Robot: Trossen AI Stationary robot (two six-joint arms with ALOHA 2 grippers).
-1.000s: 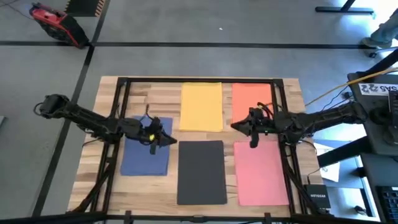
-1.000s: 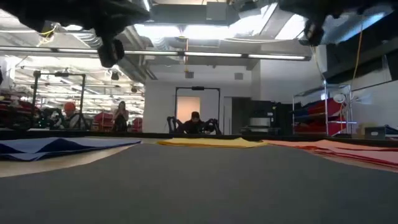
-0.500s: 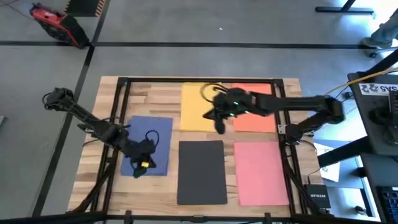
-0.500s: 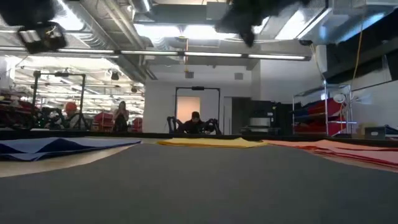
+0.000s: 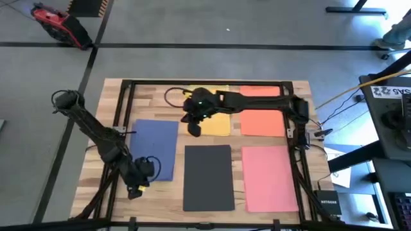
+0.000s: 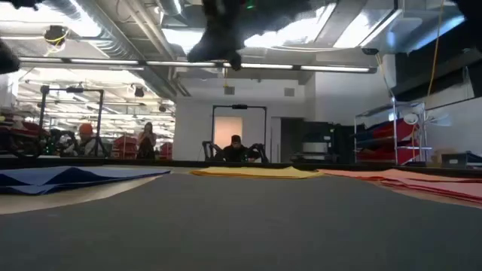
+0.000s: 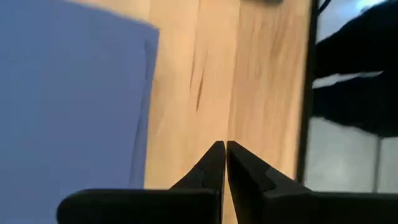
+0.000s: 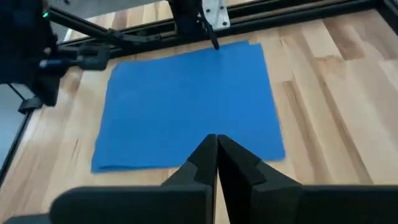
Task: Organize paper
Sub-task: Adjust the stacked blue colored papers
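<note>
High view: the right gripper (image 5: 193, 129) has swung further left, fingers together, now over the yellow paper's (image 5: 218, 119) left edge near the blue paper (image 5: 156, 147). The left gripper (image 5: 135, 190), fingers also together, has pulled back off the blue sheet's near corner.

The high view looks straight down on the whole wooden table (image 5: 154, 93) from far above. The low view sits at tabletop height, close against the dark grey sheet (image 6: 248, 226), facing level into the room. Each wrist view looks forward, close over the tabletop. The blue sheet (image 5: 157, 144) appears in all four views, and both wrist views share it with the high view
</note>
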